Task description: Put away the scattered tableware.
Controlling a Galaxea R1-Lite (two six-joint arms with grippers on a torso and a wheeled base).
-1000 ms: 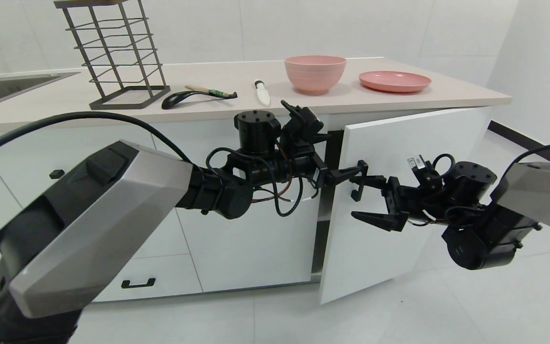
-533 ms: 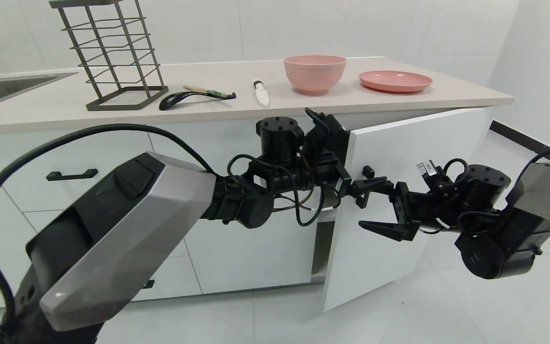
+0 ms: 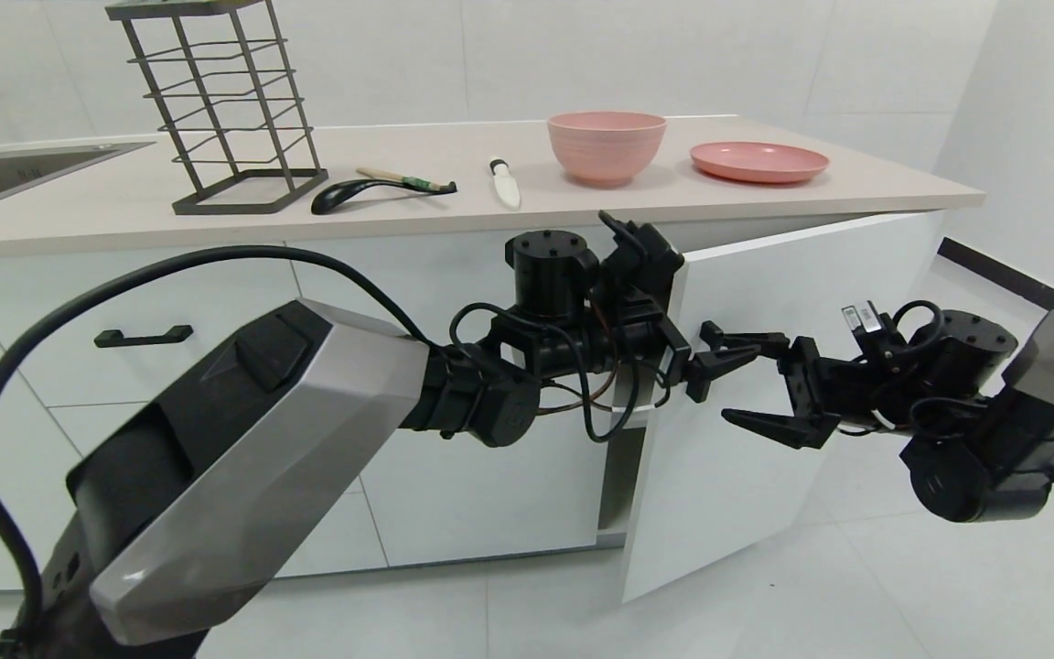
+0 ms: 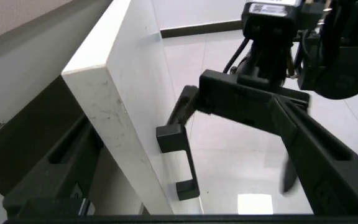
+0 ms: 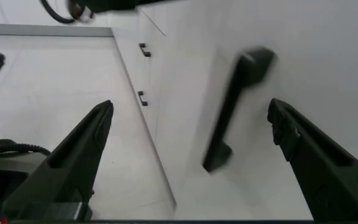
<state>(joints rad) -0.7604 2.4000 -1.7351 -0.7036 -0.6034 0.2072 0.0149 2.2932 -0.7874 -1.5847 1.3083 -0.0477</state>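
The left arm is stretching forward and across from the lower left, elbow bent, its wrist level with the top of the half-open cabinet door point(image 3: 765, 439). The left gripper point(image 3: 673, 343) is sitting at the door's free edge with its fingers released. In the left wrist view one finger point(image 4: 48, 171) is lying on the cabinet side of the panel and the other on the front side, neither one clamping it.

The right arm is coming in from the right at about the same height, forearm roughly level, wrist pointing at the door's front face. The right gripper point(image 3: 725, 384) is hanging just in front of the door with its jaws spread wide, one finger above the other. The black door handle point(image 5: 229, 112) is lying between them, and whether either finger is touching it cannot be told.

The tableware is lying on the countertop point(image 3: 856, 192) above the cabinet: a pink bowl point(image 3: 606, 146) with a pink plate point(image 3: 758, 161) to its right, a white knife point(image 3: 507, 186) to the bowl's left, then a black spoon point(image 3: 344, 192) touching a wooden stick point(image 3: 403, 178). A wire rack point(image 3: 216, 101) is standing just beside the spoon, and a sink point(image 3: 24, 169) is sitting at the far left.
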